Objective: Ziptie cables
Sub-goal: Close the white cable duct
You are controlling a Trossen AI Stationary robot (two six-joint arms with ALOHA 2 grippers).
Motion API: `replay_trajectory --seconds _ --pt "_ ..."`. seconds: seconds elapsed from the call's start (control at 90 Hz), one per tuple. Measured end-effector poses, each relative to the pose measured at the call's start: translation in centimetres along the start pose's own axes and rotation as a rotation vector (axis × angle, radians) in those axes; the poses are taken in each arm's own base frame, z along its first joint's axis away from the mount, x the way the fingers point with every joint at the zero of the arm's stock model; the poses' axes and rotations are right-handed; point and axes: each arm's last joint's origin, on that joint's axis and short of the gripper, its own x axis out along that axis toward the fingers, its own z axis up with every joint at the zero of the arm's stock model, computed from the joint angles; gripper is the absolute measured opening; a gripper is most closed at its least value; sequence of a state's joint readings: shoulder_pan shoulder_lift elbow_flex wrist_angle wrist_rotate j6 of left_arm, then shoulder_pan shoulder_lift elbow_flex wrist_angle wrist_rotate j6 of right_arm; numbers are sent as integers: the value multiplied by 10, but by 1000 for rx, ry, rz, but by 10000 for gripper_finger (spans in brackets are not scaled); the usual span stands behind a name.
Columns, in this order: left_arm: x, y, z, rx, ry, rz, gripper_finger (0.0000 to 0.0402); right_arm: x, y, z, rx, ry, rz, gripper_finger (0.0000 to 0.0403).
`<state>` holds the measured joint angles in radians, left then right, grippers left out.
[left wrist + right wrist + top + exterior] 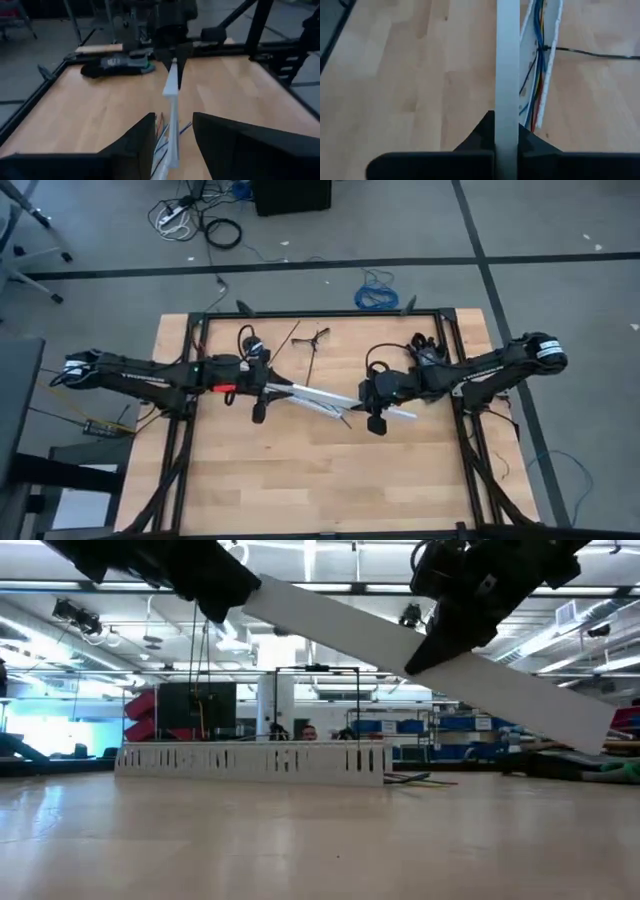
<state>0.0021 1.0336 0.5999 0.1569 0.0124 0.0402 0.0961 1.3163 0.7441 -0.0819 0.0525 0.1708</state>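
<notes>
A long flat white strip (320, 395) hangs above the table, standing on edge and sloping down toward the table's right (340, 625). My right gripper (372, 408) is shut on it near its middle. My left gripper (172, 135) is open, level, with the strip's left end between its fingers and a gap on each side. Below them, the white slotted strip (250, 760) lies on the table with the cables (537, 75) running along it. My right gripper pinches the white flat strip between its two fingers, a little right of the strip's middle (172, 70). The fingers come from above, pointing down, and lie across the strip. The strip is lifted clear of the table, on edge, its right end lower.
Thin black zip ties (312, 338) lie on the table toward its far edge. A black frame (330, 312) runs along the table's far and side edges. A blue coiled cable (377, 295) lies on the floor beyond. The near half of the table (320, 480) is bare wood.
</notes>
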Motion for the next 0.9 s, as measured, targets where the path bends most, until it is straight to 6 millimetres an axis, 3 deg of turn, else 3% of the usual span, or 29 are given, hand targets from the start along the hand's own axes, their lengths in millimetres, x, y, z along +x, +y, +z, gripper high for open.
replay_trajectory --seconds 0.289,0.478,0.656,0.9 --pt "11 0 -3 4 0 -1 121 1 -6 2 9 -11 12 0" --pt "11 0 -3 22 -8 0 77 1 -6 2 18 -4 21 0" --pt "11 0 -3 32 -7 1 12 1 -6 2 23 -3 22 0" --pt "11 0 0 18 -39 1 2 1 -7 4 -15 -36 -15 43"
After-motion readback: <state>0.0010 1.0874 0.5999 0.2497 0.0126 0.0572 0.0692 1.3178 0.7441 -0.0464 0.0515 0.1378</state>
